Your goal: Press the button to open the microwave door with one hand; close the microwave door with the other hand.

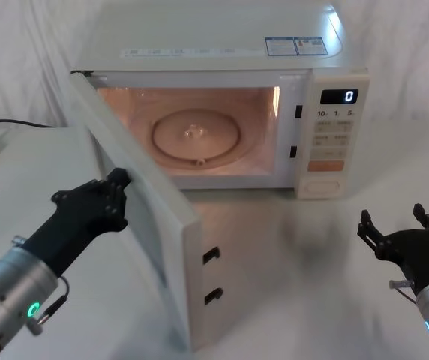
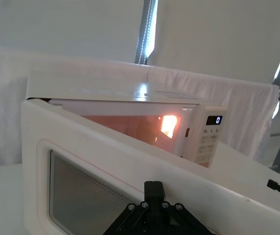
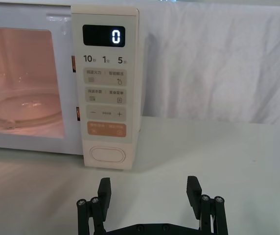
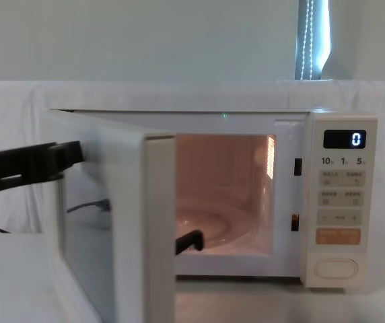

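The microwave door (image 1: 148,206) stands swung out toward me on its left hinge, and the lit cavity behind it is exposed. My left gripper (image 1: 118,181) is shut, its tip against the outer face of the microwave door (image 2: 105,156) by the window's upper rim. In the chest view the left gripper (image 4: 68,156) reaches in from the left onto the microwave door (image 4: 128,229). The button (image 1: 321,187) is the cream pill at the foot of the control panel. My right gripper (image 1: 391,219) is open and empty, low over the table, in front of the button (image 3: 107,154) and well apart from it.
A glass turntable (image 1: 196,135) lies in the cavity. The control panel (image 3: 105,83) shows "0" and carries an orange key (image 3: 106,129). White cloth hangs behind the microwave. A black cable (image 1: 19,124) trails at the far left of the table (image 1: 289,300).
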`<state>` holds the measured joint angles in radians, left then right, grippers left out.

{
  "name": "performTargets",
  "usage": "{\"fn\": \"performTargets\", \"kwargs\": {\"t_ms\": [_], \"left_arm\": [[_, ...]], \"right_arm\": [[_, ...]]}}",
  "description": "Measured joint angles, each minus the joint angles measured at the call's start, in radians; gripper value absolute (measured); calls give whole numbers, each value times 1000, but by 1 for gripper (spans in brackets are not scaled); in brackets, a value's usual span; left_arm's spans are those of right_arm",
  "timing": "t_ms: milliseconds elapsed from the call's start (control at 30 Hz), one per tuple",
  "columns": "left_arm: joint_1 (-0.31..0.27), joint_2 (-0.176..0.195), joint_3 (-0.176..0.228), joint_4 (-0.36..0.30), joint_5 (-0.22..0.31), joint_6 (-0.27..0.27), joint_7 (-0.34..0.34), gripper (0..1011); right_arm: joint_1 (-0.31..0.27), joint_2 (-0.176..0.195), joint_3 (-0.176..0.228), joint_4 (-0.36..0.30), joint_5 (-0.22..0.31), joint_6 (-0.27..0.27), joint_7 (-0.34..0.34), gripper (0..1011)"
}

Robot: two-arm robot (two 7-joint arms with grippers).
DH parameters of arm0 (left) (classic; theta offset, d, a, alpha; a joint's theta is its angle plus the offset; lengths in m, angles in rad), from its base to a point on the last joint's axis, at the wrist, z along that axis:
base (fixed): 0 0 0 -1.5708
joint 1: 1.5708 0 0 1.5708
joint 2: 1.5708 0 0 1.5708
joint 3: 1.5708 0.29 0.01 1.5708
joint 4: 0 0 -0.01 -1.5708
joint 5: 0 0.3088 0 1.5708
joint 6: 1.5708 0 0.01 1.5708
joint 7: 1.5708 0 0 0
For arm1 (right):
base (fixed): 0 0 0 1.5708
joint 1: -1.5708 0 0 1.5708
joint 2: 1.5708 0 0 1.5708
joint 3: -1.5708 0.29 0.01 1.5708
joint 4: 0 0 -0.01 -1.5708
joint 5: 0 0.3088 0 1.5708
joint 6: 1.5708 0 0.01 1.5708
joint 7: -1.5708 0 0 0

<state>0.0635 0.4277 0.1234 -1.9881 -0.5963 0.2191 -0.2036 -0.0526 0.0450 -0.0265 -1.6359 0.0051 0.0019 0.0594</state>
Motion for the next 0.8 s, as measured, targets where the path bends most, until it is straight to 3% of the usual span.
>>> {"fn": "performTargets", "kwargs": {"t_ms": [367, 800], "left_arm": [[-112, -39, 72, 76, 45, 4, 60, 0], [-259, -116, 144, 195, 111, 40, 88, 0]], "right_arm": [[0, 0, 0, 0, 0, 0, 0, 1002], [0, 0, 0, 0, 0, 0, 0, 1002]]}}
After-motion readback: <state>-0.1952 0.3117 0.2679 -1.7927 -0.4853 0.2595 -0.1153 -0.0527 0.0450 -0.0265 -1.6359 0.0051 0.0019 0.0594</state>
